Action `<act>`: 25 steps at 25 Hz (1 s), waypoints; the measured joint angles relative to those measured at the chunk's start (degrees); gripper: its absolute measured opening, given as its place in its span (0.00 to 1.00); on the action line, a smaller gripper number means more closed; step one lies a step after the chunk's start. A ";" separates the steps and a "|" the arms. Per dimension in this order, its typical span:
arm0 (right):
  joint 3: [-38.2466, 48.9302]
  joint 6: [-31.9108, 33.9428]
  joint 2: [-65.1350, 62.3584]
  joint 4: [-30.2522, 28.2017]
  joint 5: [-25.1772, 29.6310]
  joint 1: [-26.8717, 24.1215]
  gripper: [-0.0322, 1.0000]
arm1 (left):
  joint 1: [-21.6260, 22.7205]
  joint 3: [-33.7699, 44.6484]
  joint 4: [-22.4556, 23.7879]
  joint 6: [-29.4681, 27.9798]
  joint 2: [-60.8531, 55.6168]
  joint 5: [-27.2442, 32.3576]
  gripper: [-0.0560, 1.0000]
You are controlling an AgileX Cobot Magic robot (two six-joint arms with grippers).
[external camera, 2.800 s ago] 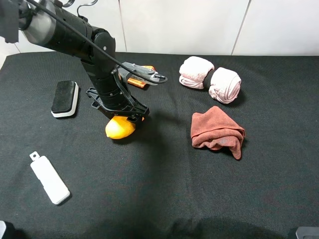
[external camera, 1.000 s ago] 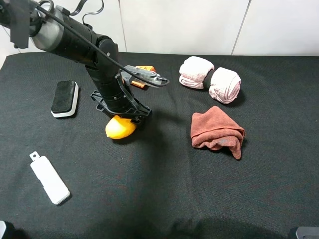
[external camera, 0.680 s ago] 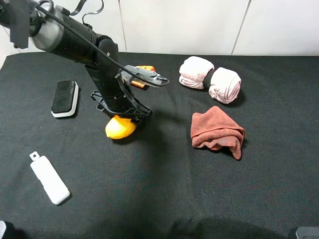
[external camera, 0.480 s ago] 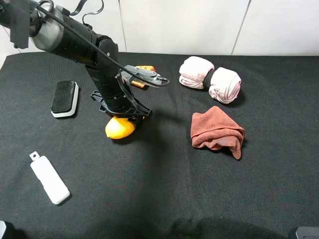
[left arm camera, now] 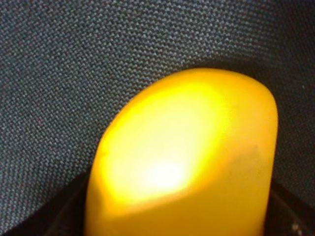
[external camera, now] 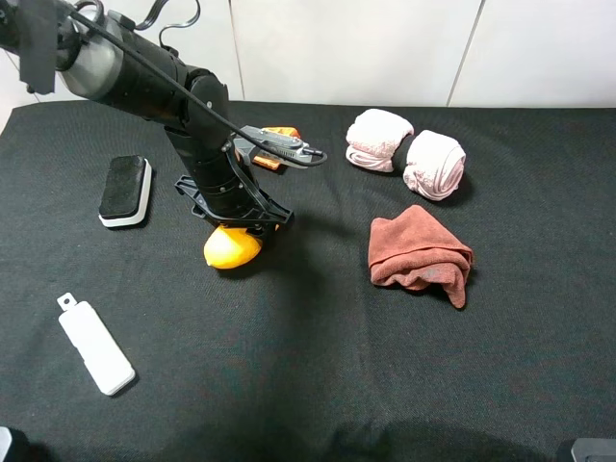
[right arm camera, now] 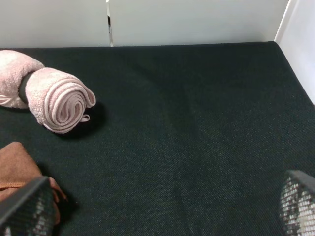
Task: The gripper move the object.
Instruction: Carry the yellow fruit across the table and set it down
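Observation:
The object [external camera: 231, 248], a glossy yellow-orange mango-shaped fruit, lies on the black cloth left of centre. My left gripper [external camera: 241, 223] points down onto its far end and is shut on it. In the left wrist view the object [left arm camera: 187, 157] fills most of the picture, with dark fingers [left arm camera: 47, 219] pressed at its sides. My right gripper [right arm camera: 162, 211] hangs open over bare black cloth at the right, with nothing between its widely spread fingertips.
A black-and-white eraser block [external camera: 125, 190] and a white bar [external camera: 94, 346] lie to the left. An orange item [external camera: 271, 154] sits behind the left arm. Two pink rolled towels [external camera: 404, 152] and a rust-brown cloth [external camera: 421, 255] lie to the right.
The left arm settled slightly lower and to the left over the object since the earliest frame, and its jaws closed on the fruit. The object has hardly shifted.

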 joint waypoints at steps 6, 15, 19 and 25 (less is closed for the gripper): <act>0.00 0.00 0.00 0.00 0.00 0.00 0.70 | 0.00 -1.54 0.00 -0.57 0.00 2.34 0.68; 0.00 0.00 0.00 0.00 0.00 0.00 0.70 | 0.00 -12.55 0.25 -0.71 -0.55 16.24 0.68; 0.00 0.00 0.00 0.00 0.00 0.00 0.70 | 0.00 -17.53 0.29 -0.71 -0.55 22.09 0.68; 0.00 0.00 0.00 0.00 0.00 0.00 0.70 | 0.00 -25.70 1.49 -0.71 -0.55 29.43 0.68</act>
